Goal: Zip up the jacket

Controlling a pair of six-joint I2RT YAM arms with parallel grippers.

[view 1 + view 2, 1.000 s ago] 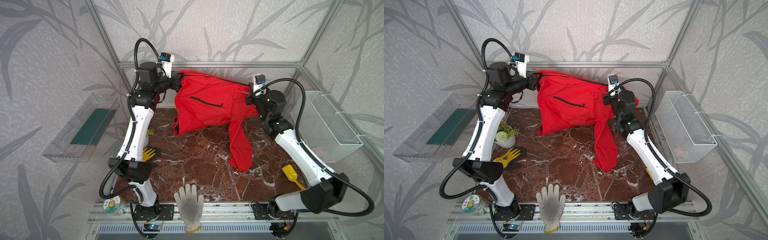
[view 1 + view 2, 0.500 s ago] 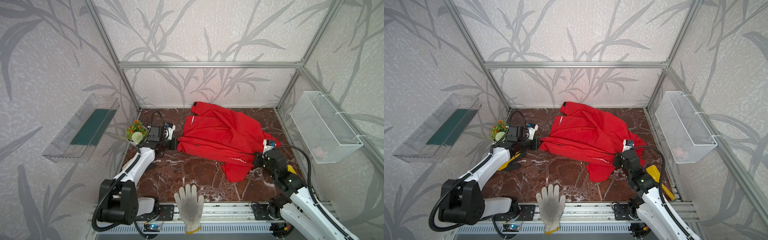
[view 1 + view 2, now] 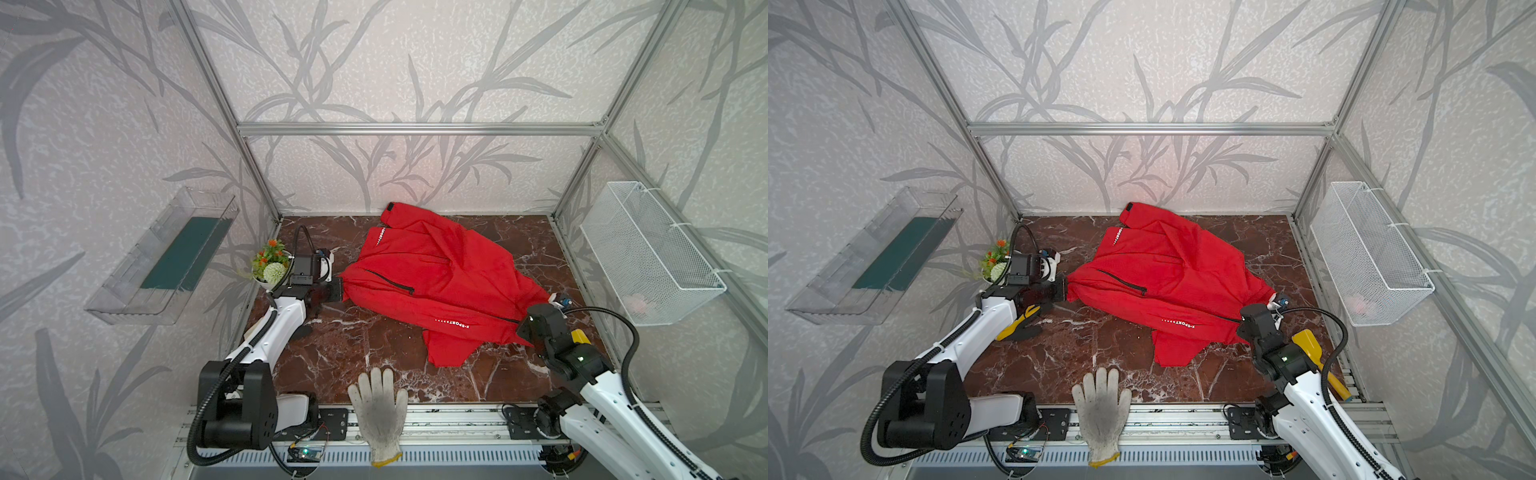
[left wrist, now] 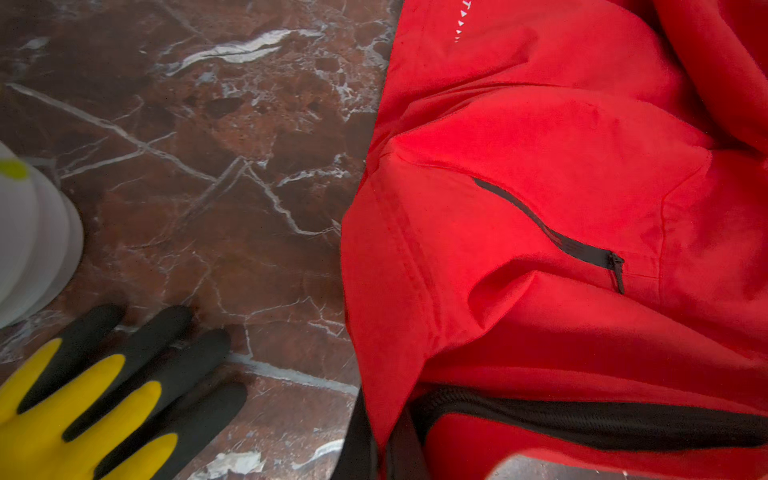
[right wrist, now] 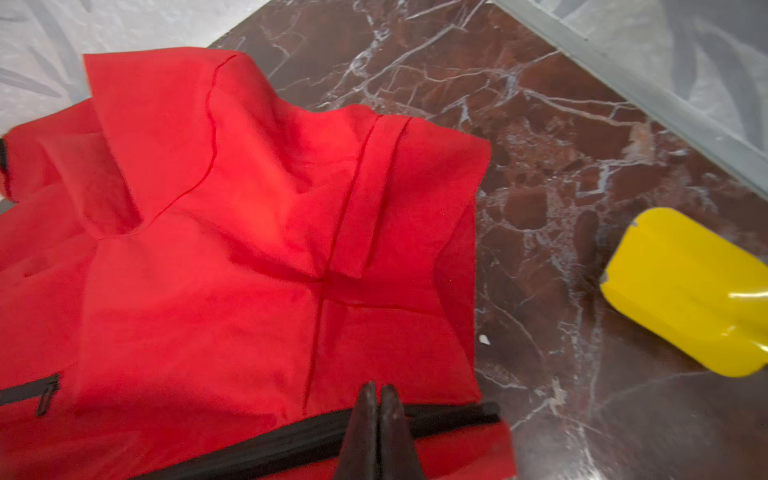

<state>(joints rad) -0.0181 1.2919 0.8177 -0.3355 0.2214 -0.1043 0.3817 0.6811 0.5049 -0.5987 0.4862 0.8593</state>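
While crumpled flat, jacket [image 3: 436, 270] between left and right jaws, both pinching it.

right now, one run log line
jacket: lying on table | left gripper: shut on jacket | right gripper: shut on jacket

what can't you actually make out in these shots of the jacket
- Zipper slider: seen nowhere; in the right wrist view the right gripper covers part of the front zipper on the jacket.
- Left gripper: its fingers are cut off by the left wrist view's edge and wrapped in cloth.
- Wire basket contents: a pale blur behind mesh in both top views.
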